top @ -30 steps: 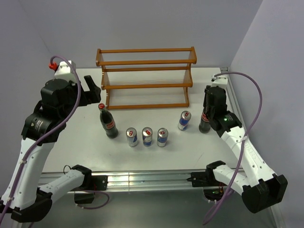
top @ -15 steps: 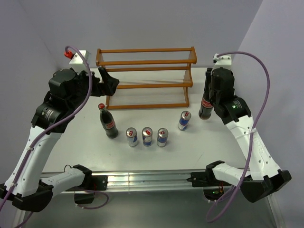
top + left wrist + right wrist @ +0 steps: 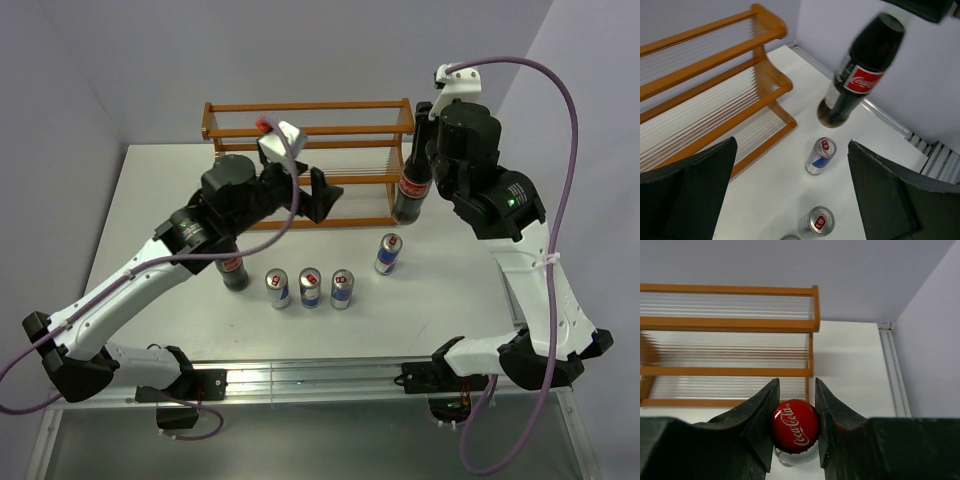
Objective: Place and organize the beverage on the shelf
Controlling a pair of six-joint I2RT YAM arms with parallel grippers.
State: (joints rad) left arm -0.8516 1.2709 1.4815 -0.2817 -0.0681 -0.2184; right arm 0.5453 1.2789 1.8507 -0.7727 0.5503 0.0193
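My right gripper [image 3: 424, 128] is shut on the red cap [image 3: 795, 426] of a dark cola bottle [image 3: 408, 192]. It holds the bottle clear of the table, by the right end of the orange-brown shelf [image 3: 305, 165]. In the left wrist view the bottle [image 3: 860, 70] hangs tilted. My left gripper [image 3: 320, 195] is open and empty in front of the shelf's lower tiers. The second bottle [image 3: 233, 272] stands partly hidden behind my left arm. Three silver-blue cans [image 3: 311, 288] stand in a row, and one more can [image 3: 388, 254] stands to their right.
The shelf's tiers [image 3: 730, 325] hold nothing that I can see. A metal rail [image 3: 895, 370] runs along the table's right edge, close to the wall. The lone can [image 3: 820, 156] and one can of the row [image 3: 816, 222] lie below my left fingers.
My right gripper has lifted the bottle off the table and carried it up and left to the shelf's right end. My left arm has swung right, across the front of the shelf.
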